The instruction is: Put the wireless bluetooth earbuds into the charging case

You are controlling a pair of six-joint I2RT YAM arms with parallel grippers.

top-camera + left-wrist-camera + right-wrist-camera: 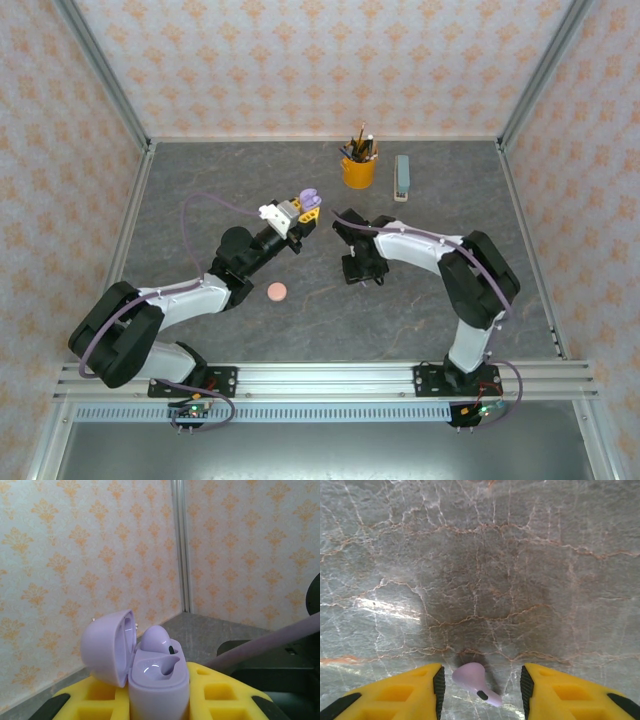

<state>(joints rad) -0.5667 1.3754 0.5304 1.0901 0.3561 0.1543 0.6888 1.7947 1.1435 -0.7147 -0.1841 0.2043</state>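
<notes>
The right gripper (481, 681) is held open, its fingers flanking a lilac earbud (469, 674) lying untouched on the table (480, 555). The left gripper (300, 210) is clamped on the open lilac charging case (159, 682), with a second earbud (156, 639) seated inside; the case's base is cut off.

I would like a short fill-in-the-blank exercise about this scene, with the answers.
The left gripper holds a lilac charging case with its lid ____.
Inside it, ____ earbud is already seated.
The right gripper straddles a loose earbud lying on the ____.
The pens stand in a ____ cup.
Answers: open; one; table; yellow.
</notes>
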